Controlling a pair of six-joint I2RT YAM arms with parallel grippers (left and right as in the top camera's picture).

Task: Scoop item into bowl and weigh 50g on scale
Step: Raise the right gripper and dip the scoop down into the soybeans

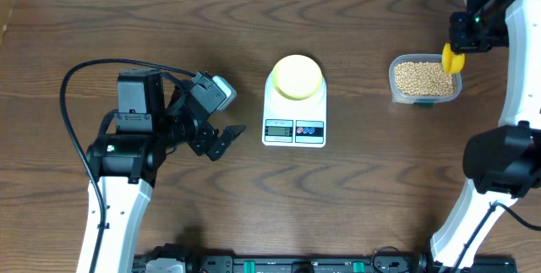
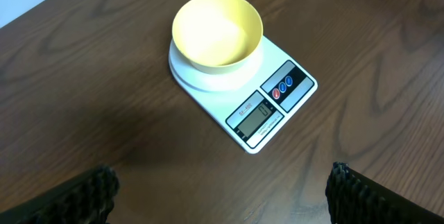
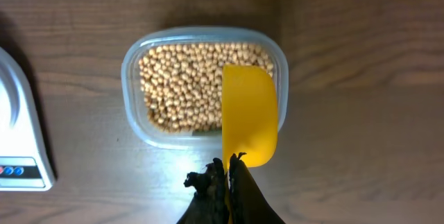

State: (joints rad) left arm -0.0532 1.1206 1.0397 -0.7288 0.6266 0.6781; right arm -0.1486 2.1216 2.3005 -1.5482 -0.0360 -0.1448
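Observation:
The tan beans (image 1: 421,77) fill a clear plastic tub (image 1: 395,84) at the right of the table; they also show in the right wrist view (image 3: 182,85). My right gripper (image 3: 229,165) is shut on the handle of a bright yellow scoop (image 3: 248,116), whose empty bowl hangs over the tub's right side (image 1: 453,59). The pale yellow-green bowl (image 1: 297,76) sits empty on the white scale (image 1: 294,131) at the table's middle; both show in the left wrist view, bowl (image 2: 217,31) and scale (image 2: 267,113). My left gripper (image 1: 228,138) is open and empty, left of the scale.
The clear tub (image 3: 135,106) lies right of the scale, whose edge (image 3: 17,141) shows in the right wrist view. A black cable (image 1: 93,68) loops behind the left arm. Bare wood lies between the left gripper and the scale.

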